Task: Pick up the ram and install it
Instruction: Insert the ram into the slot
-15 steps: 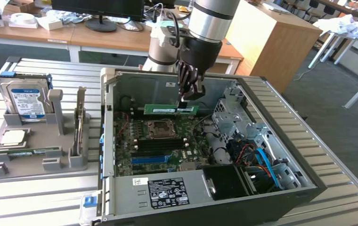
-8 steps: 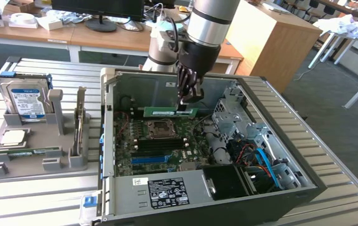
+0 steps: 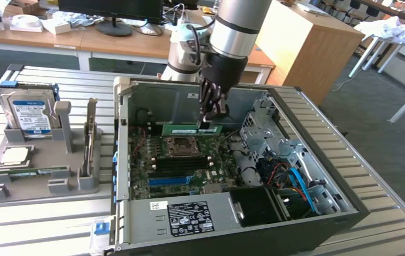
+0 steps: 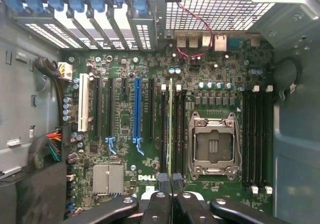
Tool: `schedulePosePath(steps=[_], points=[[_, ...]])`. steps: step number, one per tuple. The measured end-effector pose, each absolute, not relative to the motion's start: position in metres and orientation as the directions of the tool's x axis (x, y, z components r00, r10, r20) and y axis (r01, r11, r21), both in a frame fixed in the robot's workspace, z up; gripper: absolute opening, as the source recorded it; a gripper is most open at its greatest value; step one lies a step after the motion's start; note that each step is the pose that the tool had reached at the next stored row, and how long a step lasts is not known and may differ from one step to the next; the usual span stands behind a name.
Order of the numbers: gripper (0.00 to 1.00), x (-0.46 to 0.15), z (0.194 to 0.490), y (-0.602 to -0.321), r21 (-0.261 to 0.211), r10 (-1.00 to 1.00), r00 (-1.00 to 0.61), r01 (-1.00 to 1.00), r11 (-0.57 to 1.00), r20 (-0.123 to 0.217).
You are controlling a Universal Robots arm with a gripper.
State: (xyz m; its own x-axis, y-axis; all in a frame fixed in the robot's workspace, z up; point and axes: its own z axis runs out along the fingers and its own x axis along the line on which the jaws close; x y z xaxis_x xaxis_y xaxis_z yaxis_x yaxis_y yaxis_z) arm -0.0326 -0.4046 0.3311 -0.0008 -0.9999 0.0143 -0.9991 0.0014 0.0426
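The ram (image 3: pixel 192 129) is a thin green stick held on edge inside the open computer case (image 3: pixel 345 176). My gripper (image 3: pixel 210 122) reaches down from above and is shut on the stick's upper edge. In the wrist view the ram (image 4: pixel 170 124) appears edge-on as a narrow pale line between my black fingertips (image 4: pixel 163 183). It runs along the dark memory slots (image 4: pixel 176 134) beside the empty processor socket (image 4: pixel 214 144). It seems to hang a little above the motherboard (image 4: pixel 125 134). Whether it touches a slot I cannot tell.
A grey holder (image 3: pixel 39 186) on the exterior view's left carries a blue-labelled hard drive (image 3: pixel 28 109), a square silver chip (image 3: pixel 15 156) and an upright card (image 3: pixel 91 138). Drive cages and cables (image 3: pixel 288 170) fill the case's right side. More memory slots (image 4: pixel 257 134) lie past the socket.
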Motion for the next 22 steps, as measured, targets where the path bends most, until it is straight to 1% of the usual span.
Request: schedulePosePath(steps=[22], points=[[0.11, -0.033, 0.302, -0.405, 0.037, -1.000, -0.001, -0.999, 0.002, 0.014]])
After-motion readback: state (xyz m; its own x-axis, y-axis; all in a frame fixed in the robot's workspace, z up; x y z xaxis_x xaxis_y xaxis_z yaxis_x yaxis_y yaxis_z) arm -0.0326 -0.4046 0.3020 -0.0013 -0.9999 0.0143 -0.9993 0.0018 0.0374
